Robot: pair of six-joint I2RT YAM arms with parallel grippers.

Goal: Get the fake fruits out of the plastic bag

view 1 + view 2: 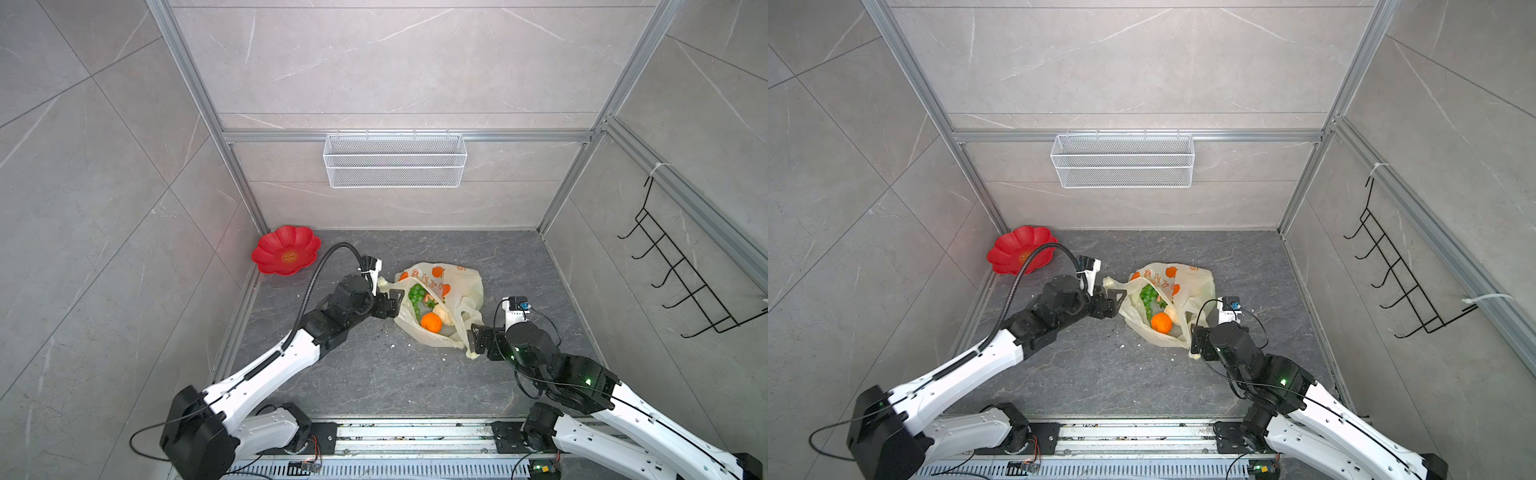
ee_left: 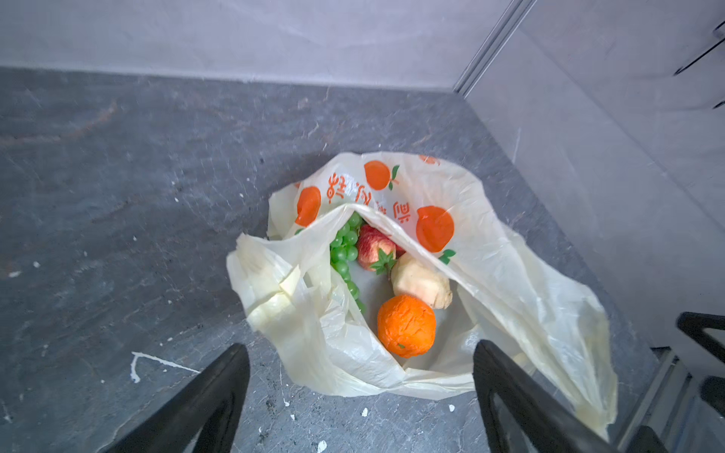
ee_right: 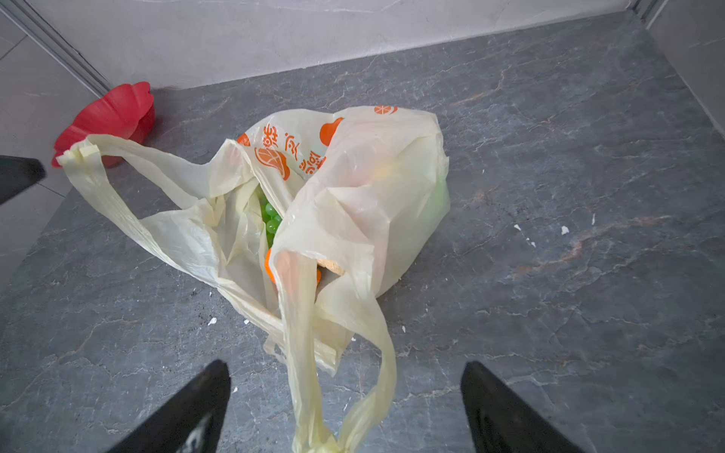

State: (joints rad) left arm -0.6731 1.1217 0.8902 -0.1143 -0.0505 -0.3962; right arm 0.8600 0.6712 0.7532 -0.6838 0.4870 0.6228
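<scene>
Top views, surface: dark grey stone-look floor [image 1: 374, 374], dotted with small white crumbs; metal rail [image 1: 415, 432] along the near edge.
Top views, room: pale grey marble-look wall panels [image 1: 395, 62] in aluminium framing; white mesh basket [image 1: 395, 160] on the back wall; black hook rack [image 1: 685, 282] on the right wall; red flower-shaped plate [image 1: 286, 249] propped in the back left corner.
Top views, plastic bag [image 1: 461, 286]: lies on the floor between the two arms, mouth open.
Top views, fake fruits [image 1: 432, 305]: all inside the bag, among them an orange [image 1: 431, 322] and green grapes [image 1: 415, 294].
Top views, left gripper [image 1: 394, 303]: released, just beside the bag's left edge.
Top views, right gripper [image 1: 476, 338]: spread wide at the bag's near right corner.
Left wrist view, extra: red fruit with a green leafy cap [image 2: 376, 247] and pale knobbly piece [image 2: 419, 280], touching, between grapes and orange; black fingers [image 2: 219, 392] far apart, nothing pinched.
Right wrist view, extra: bag wall hides most fruit, leaving only grapes, bits of orange and an edge of the pale piece; handle loop [image 3: 341, 353] hangs between the parted fingers, gripped by neither; second loop [image 3: 84, 153] stretched out toward the plate.
</scene>
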